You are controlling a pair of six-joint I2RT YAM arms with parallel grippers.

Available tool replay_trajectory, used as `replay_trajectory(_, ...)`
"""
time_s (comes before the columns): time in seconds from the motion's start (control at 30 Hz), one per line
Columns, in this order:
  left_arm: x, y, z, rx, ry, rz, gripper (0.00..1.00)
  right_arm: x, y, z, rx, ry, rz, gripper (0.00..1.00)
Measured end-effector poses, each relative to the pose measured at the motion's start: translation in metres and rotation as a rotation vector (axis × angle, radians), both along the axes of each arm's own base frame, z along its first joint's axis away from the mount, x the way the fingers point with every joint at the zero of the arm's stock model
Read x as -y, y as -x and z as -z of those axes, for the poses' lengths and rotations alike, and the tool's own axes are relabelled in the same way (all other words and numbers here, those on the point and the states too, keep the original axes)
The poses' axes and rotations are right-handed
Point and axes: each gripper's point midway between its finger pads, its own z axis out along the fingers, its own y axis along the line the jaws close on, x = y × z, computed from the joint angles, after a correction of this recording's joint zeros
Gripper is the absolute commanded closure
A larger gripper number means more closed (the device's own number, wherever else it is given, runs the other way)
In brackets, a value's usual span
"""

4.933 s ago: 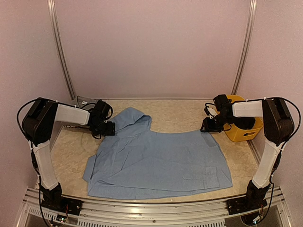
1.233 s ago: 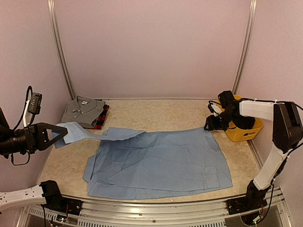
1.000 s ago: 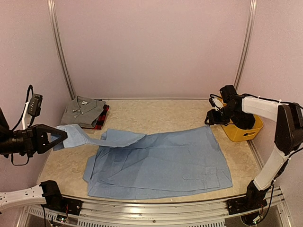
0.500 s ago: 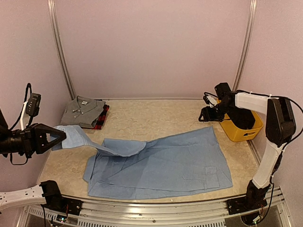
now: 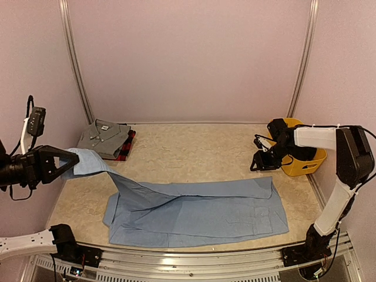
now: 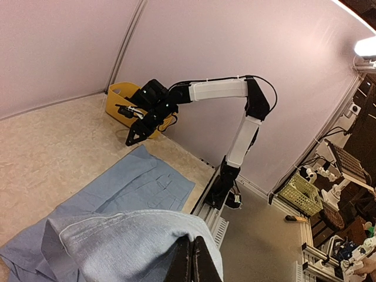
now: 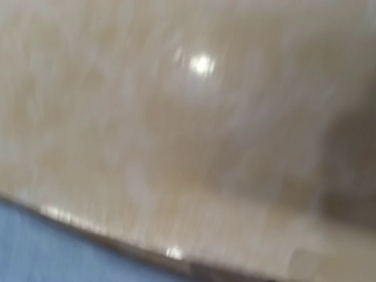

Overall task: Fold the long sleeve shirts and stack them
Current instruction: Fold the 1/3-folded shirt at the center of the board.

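Observation:
The light blue shirt (image 5: 200, 205) lies spread over the near half of the table, with one end lifted to the left. My left gripper (image 5: 57, 164) hangs above the table's left edge, shut on that raised blue cloth (image 6: 117, 241); its fingertips (image 6: 192, 261) are pressed together on a fold. The grey shirt (image 5: 104, 137) lies folded at the back left on the red-and-black plaid one (image 5: 128, 143). My right gripper (image 5: 257, 164) hovers just beyond the blue shirt's far right corner, open and empty. The right wrist view is blurred, with a strip of blue shirt (image 7: 35, 252) at its lower left.
A yellow plastic basket (image 5: 299, 158) stands at the right edge, right behind my right gripper. Bare tabletop (image 5: 194, 150) lies between the folded stack and the basket. Pale walls close in the back and both sides.
My left gripper has drawn the blue cloth further left and up, and the shirt's far edge has slid toward the near side. The right gripper moved slightly back, then toward the near side, staying beside the basket.

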Motion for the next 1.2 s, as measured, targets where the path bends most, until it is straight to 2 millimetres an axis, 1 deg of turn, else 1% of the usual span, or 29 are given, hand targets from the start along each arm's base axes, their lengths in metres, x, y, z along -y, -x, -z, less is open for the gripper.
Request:
replay_trajectory(0.1, 0.005, -0.004, 0.003, -0.003, -0.019, -0.001, 1.0, -0.001, 0.021, 0.004, -0.018, 0.009, -0.006, 0.5)
replay_trajectory(0.2, 0.009, -0.007, 0.006, -0.004, -0.036, 0.001, 1.0, -0.001, 0.039, 0.008, -0.034, 0.013, -0.006, 0.5)
replay_trajectory(0.43, 0.021, -0.014, 0.011, 0.0, -0.072, 0.018, 1.0, -0.006, 0.061, 0.017, -0.054, 0.008, -0.015, 0.49)
replay_trajectory(0.6, 0.032, -0.021, 0.019, 0.001, -0.114, 0.031, 1.0, 0.0, 0.074, 0.032, -0.09, 0.038, -0.005, 0.49)
replay_trajectory(0.67, 0.036, -0.025, 0.024, -0.005, -0.134, 0.028, 1.0, 0.002, 0.073, 0.034, -0.089, 0.053, 0.003, 0.49)
replay_trajectory(0.8, 0.045, -0.042, 0.037, -0.027, -0.192, -0.012, 1.0, 0.006, 0.072, 0.038, -0.09, 0.076, 0.01, 0.48)
replay_trajectory(0.93, 0.06, -0.065, 0.058, -0.069, -0.277, -0.055, 1.0, 0.005, 0.068, 0.034, -0.073, 0.077, 0.006, 0.46)
replay_trajectory(1.03, 0.074, -0.082, 0.074, -0.097, -0.334, -0.072, 1.0, 0.003, 0.061, 0.024, -0.042, 0.069, -0.001, 0.46)
replay_trajectory(1.13, 0.094, -0.1, 0.096, -0.136, -0.402, -0.073, 1.0, 0.0, 0.054, 0.01, -0.001, 0.058, -0.008, 0.45)
replay_trajectory(1.2, 0.11, -0.114, 0.115, -0.169, -0.447, -0.067, 1.0, -0.003, 0.051, 0.0, 0.03, 0.047, -0.014, 0.45)
